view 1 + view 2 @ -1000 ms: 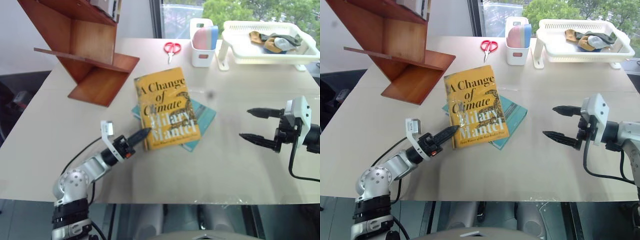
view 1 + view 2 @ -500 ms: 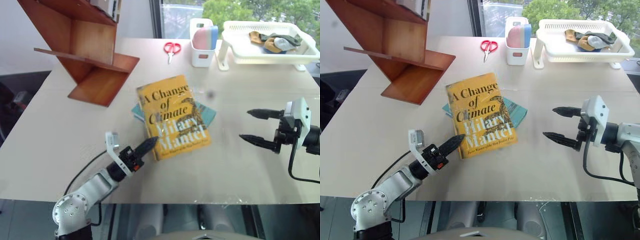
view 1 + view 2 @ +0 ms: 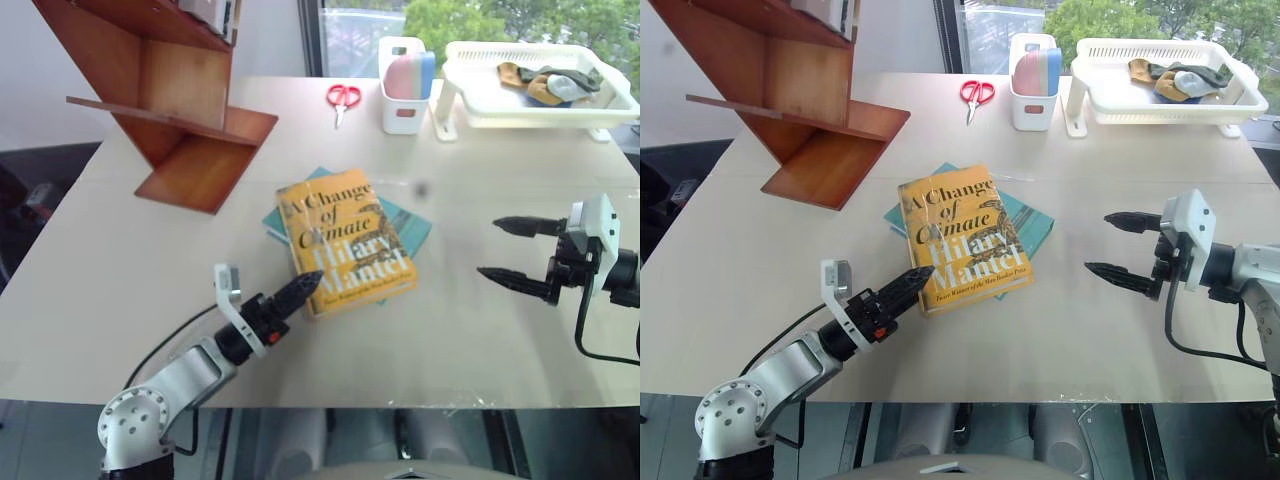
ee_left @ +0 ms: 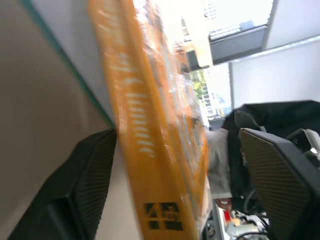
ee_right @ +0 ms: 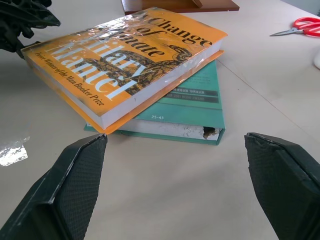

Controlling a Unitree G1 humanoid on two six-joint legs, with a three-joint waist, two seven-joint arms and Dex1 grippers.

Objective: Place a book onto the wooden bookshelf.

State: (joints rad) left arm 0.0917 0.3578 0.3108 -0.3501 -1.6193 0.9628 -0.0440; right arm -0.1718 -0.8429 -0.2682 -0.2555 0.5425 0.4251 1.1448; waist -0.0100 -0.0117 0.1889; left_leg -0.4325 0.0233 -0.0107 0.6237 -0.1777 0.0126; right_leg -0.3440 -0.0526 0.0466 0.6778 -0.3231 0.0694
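an office-like room: pale table (image 3: 120,250), window (image 3: 355,35) at 12 o'clock, scissors (image 3: 343,98), white tray (image 3: 520,110) at 1 o'clock.

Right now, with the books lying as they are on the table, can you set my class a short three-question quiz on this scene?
1. True or false: the yellow book lies on the teal book.
2. The red scissors lie: A on the shelf; B on the table beside the white container; C in the tray.
3. Fill in: the right jaws stand ____.
Key: 1 true; 2 B; 3 open.
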